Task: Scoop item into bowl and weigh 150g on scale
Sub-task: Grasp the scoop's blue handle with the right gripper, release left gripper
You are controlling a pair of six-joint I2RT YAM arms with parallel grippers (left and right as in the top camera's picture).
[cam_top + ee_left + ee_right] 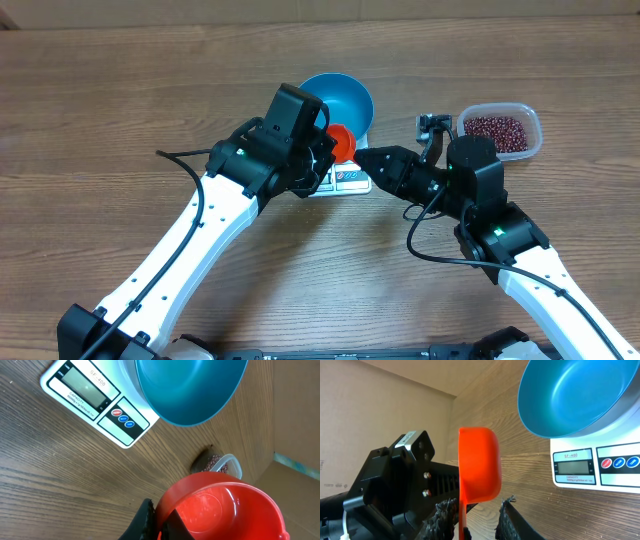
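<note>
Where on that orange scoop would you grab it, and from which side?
On the orange scoop, probably the thin handle, not the wide round cup, which must stay free for beans. Come from the handle's free end, where the right hand is, a finger either side.

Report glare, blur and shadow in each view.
Overhead: even light, sharp, soft shadows under the arms. Left wrist: a bright highlight inside the scoop; the tub behind is soft. Right wrist: the tool fingers are blurred up close; the scale print is legible.
</note>
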